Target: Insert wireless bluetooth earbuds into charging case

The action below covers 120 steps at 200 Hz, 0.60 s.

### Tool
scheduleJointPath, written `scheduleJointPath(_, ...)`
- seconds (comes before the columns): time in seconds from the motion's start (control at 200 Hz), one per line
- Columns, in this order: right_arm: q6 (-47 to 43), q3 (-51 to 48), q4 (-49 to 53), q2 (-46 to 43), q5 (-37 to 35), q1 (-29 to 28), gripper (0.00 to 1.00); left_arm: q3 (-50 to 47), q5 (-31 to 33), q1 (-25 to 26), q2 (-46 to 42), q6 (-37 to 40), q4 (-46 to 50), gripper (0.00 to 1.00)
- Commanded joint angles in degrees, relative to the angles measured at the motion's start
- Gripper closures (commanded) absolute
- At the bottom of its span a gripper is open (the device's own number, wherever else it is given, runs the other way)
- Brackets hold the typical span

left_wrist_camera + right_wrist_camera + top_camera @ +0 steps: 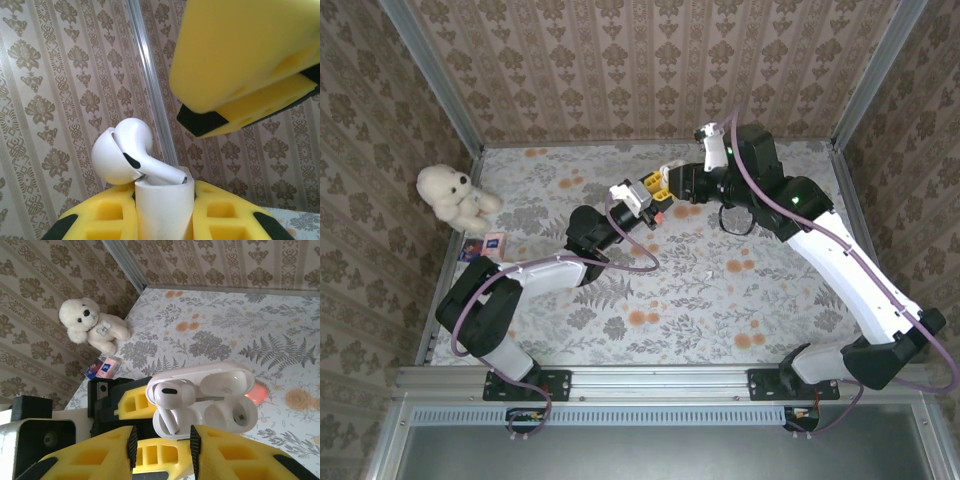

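**Step in hand:** seating the first bud in the charging case.

**Items, counted**
- Charging case [225,385]: one, white, lid open, held up off the tabletop [225,325] between the two arms. One well has a bud lying over it and the other is bare.
- Earbud [170,395]: one, white, lying on top of the case. From the left wrist it lies tilted, with its head above the rim and its stem lying across the top of the case, so it looks not seated.
- Orange-red rounded thing [255,392]: one, on the tabletop just behind the case, mostly hidden. I cannot tell whether it is a bud or a case.
- Small white speck [705,272]: one, on the tabletop well apart from the case. It may be the second white bud but is too small to tell.
- Teddy bear [92,325]: one, at the far left corner.
- Small boxes [102,369]: two, beside the bear.

**Claws**
- Left claw [165,215]: clamped on the body of the case, holding it upright.
- Right claw [162,445]: just beside the case, jaws apart with nothing between them.

**Next move, as judged:** the bud is turned stem down into its well and pressed lightly until it sits level, while the left claw keeps the case steady. Then the matching bud is fetched for the bare well.
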State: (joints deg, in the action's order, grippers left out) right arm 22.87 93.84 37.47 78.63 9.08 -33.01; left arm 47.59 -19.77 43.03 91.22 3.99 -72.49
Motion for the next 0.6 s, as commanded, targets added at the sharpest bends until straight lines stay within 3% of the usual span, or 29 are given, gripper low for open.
scheduleJointPath(0.0,0.53,2.35,-1.57,0.65,0.45,-0.46,0.63,-0.24,-1.40,-0.36,-1.60,-1.54,-2.22,1.00)
scheduleJointPath(0.595,1.27,4.05,-2.67,4.96,-3.40,-0.78,0.64,0.04,-3.08,-0.30,-2.02,-1.70,-2.22,1.00)
